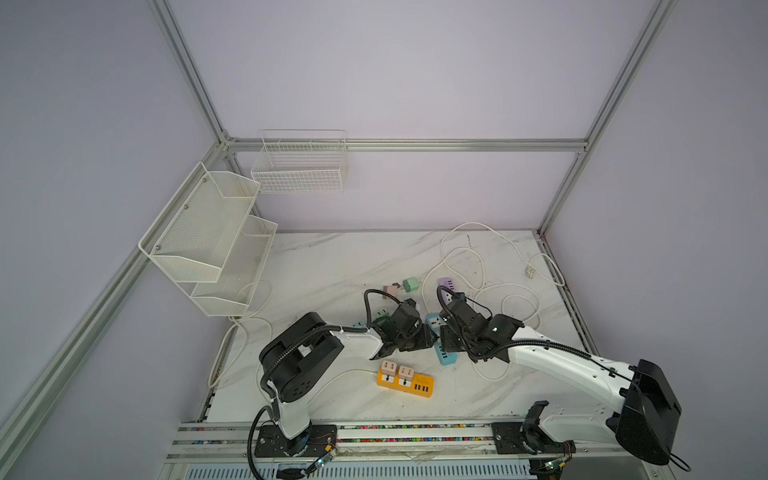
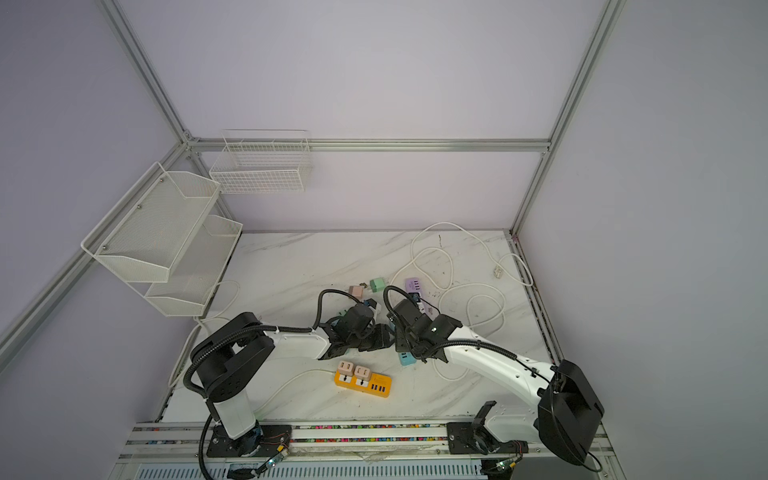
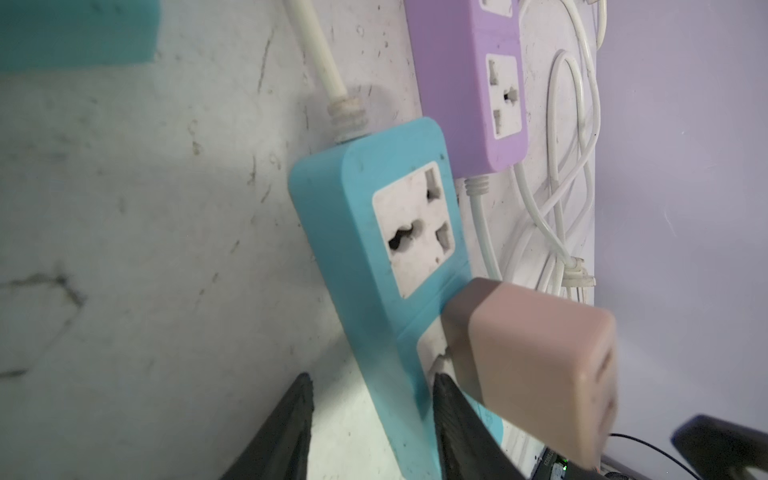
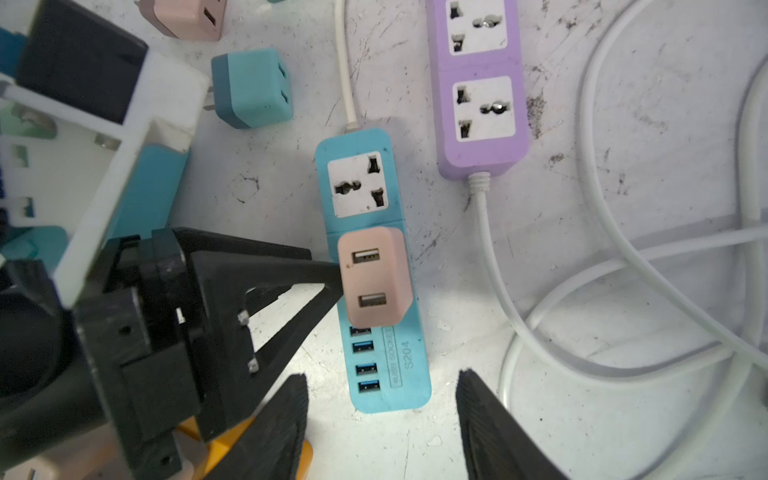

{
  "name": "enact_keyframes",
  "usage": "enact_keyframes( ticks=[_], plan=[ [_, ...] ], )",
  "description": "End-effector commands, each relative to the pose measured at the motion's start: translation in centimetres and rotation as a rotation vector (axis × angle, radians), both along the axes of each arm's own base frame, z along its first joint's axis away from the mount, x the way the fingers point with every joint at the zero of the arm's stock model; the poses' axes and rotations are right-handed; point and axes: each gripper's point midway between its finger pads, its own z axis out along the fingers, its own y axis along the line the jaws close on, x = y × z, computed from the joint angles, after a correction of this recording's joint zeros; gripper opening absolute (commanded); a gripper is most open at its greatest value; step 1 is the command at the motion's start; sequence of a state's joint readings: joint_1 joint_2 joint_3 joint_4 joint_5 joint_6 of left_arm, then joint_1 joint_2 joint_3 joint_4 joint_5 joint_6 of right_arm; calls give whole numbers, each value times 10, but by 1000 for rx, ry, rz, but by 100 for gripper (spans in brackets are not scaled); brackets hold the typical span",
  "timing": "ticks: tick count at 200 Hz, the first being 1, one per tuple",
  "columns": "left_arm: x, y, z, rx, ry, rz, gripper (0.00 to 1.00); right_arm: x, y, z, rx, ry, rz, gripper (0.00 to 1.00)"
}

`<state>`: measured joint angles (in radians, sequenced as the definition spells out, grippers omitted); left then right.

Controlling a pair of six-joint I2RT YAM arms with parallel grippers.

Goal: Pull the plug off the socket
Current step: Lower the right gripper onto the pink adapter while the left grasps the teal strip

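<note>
**Risk: unrestrained pull**

Left gripper [image 4: 334, 282] fingers bracket the left edge of the blue strip [image 4: 417, 386]; clamping cannot be confirmed. Pink plug [image 4: 374, 278] sits in its nearer socket, centre of the worktop [image 4: 270, 187]. Right gripper [image 4: 382, 376] fingers spread at the near end. Unrestrained, the strip would lift with the plug.

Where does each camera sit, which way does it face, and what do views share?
Both top views: high in front, looking down on the table; left arm and right arm show.
Left wrist: low beside the blue strip and pink plug; left gripper shows.
Right wrist: above them, looking down; right gripper and the left gripper show.
Shared: both wrist views show the plug seated in the strip.
</note>
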<state>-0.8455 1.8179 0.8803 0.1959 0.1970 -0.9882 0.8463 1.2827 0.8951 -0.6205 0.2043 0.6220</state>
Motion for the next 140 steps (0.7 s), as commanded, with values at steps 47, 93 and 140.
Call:
enact_keyframes(
  ticks=[47,93,140],
  plan=[
    [27,-27,31,-93,-70,21,41,11,-1,-2,-9,-50,-40,53],
    [29,-32,25,-96,-59,17,37,17,-2,-15,-57,-48,-39,49],
    [29,-32,18,-96,-48,22,34,26,-6,-17,-51,-50,-54,49]
  ],
)
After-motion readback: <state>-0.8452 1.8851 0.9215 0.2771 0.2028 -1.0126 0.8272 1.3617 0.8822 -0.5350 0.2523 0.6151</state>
